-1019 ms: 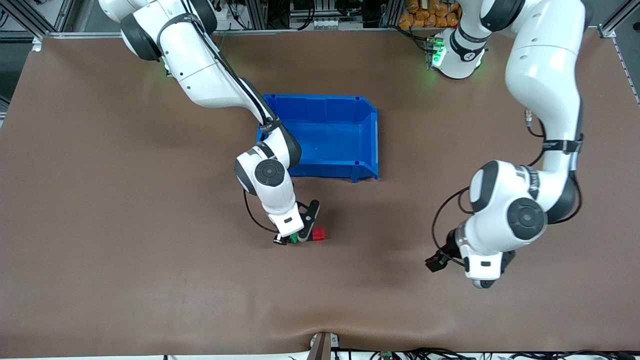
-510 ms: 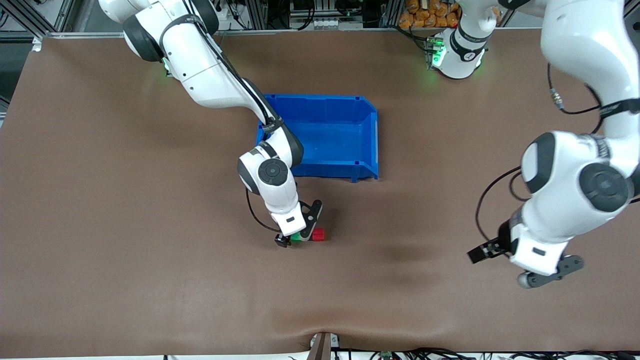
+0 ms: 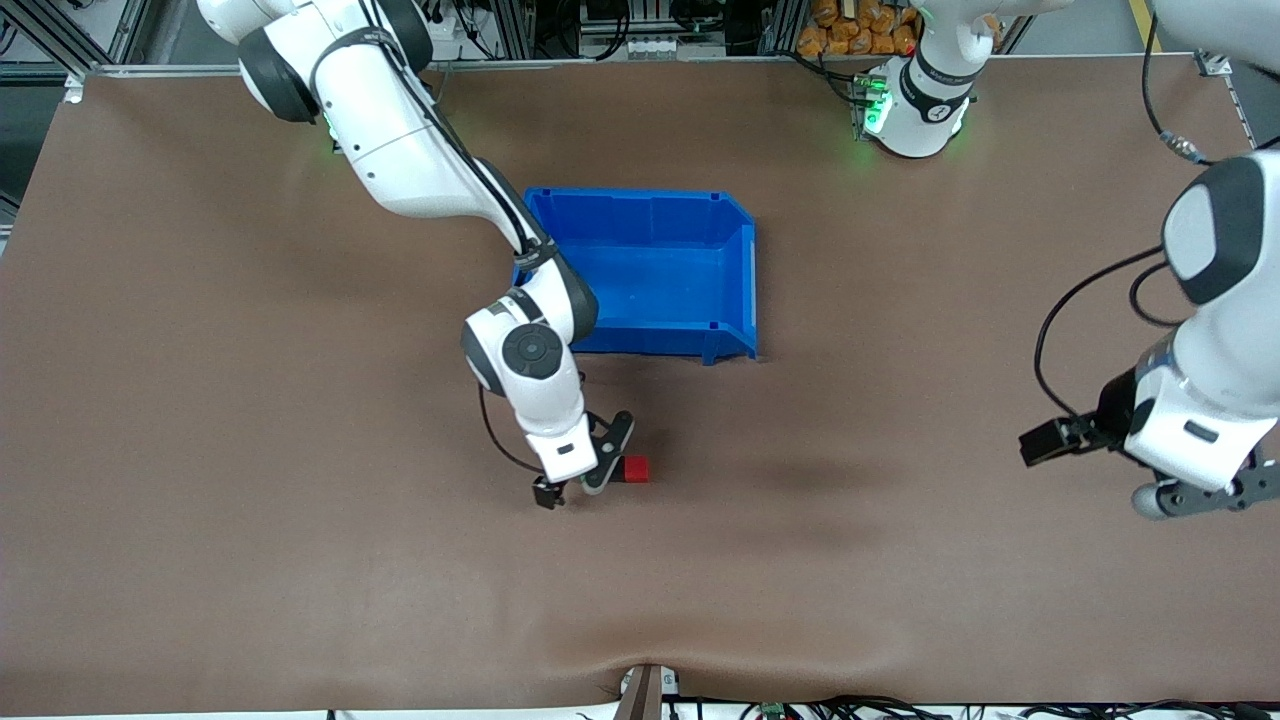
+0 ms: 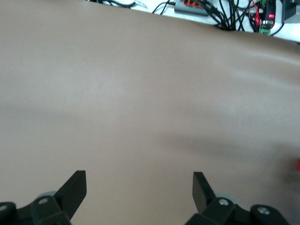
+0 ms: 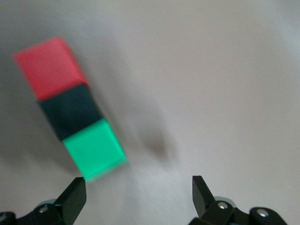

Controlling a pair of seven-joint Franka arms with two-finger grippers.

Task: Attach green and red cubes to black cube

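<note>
In the right wrist view the red cube point(image 5: 47, 68), the black cube point(image 5: 70, 112) and the green cube point(image 5: 95, 149) lie in one row on the table, touching, with the black one in the middle. My right gripper point(image 5: 139, 192) stands open just off the green end, nothing between its fingers. From the front the red cube point(image 3: 636, 468) and part of the black one show beside the right gripper point(image 3: 588, 482); the hand hides the rest. My left gripper point(image 3: 1195, 495) hangs open and empty over bare table point(image 4: 140, 93) at the left arm's end.
An empty blue bin point(image 3: 650, 205) stands farther from the front camera than the cubes, with the right arm's forearm passing over its corner. Cables and electronics point(image 4: 225, 11) line the table's front edge.
The right gripper has opened and let go of the green cube, shifting slightly off the row. The left arm has swung away toward its own end of the table.
</note>
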